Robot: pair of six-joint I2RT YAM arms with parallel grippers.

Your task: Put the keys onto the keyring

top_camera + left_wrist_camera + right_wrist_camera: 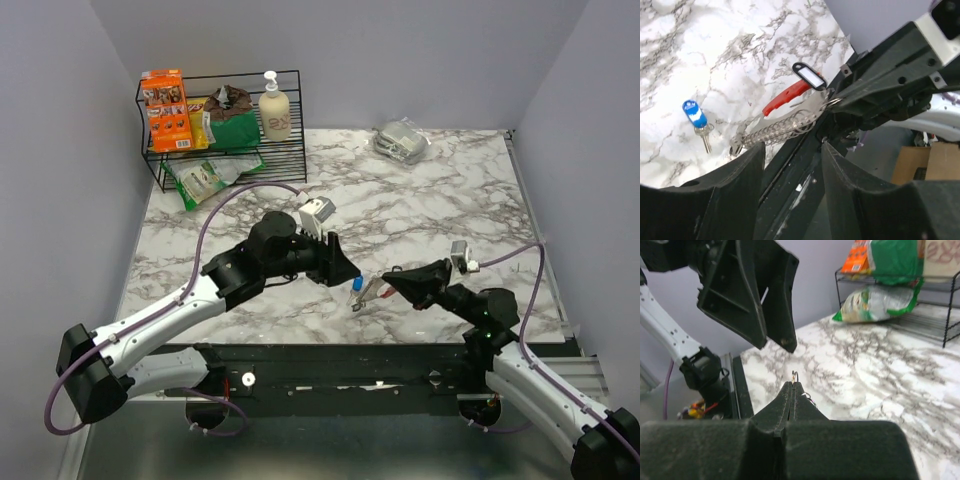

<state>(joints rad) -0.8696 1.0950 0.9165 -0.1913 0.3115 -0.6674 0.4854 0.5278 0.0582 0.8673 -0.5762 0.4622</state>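
We are pinching the keyring (795,375) in our closed right fingers (784,407) while our left fingers (747,295) are hanging open, empty, nearby.

Tight at the near middle, open marble beyond

The left claw (345,270) and the right claw (388,272) face each other tip to tip near the table's (450,200) near edge, leaving a narrow gap. In it are the keys (356,288) and the keyring (372,293), which is pinched in the right claw. A wire rack (283,158) fills the far left corner, and a plastic packet (401,140) lies by the far edge. The middle and right side are open.
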